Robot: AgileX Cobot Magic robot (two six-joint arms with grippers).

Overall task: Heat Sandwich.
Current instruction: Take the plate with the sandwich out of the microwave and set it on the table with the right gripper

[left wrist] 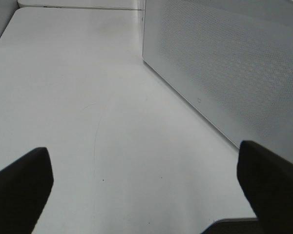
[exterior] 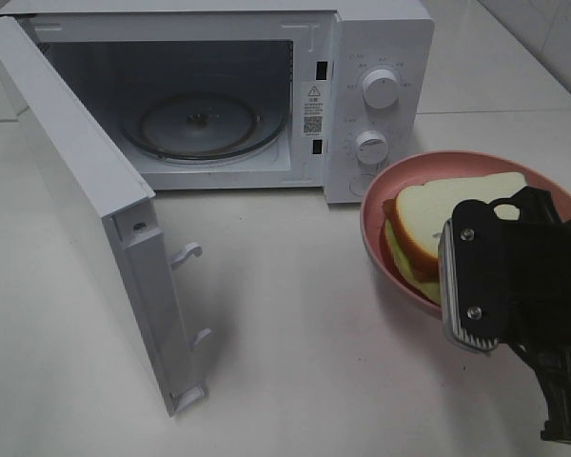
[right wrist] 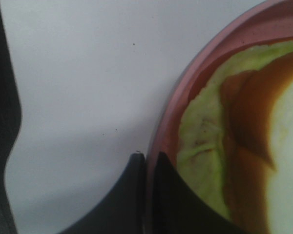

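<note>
The sandwich (exterior: 438,214) is white bread with brown crust and pale green filling, lying on a round pink plate (exterior: 376,224) to the right of the microwave. My right gripper (right wrist: 146,163) is shut on the plate's near rim (right wrist: 173,97), with the sandwich's green filling (right wrist: 205,131) just beside its fingers. In the high view the right arm's black wrist (exterior: 500,276) covers part of the plate. My left gripper (left wrist: 144,148) is open and empty over bare table, out of the high view.
The white microwave (exterior: 381,57) stands at the back with its door (exterior: 86,190) swung wide open to the left and its glass turntable (exterior: 200,124) bare. Its perforated side wall (left wrist: 224,63) is close to my left gripper.
</note>
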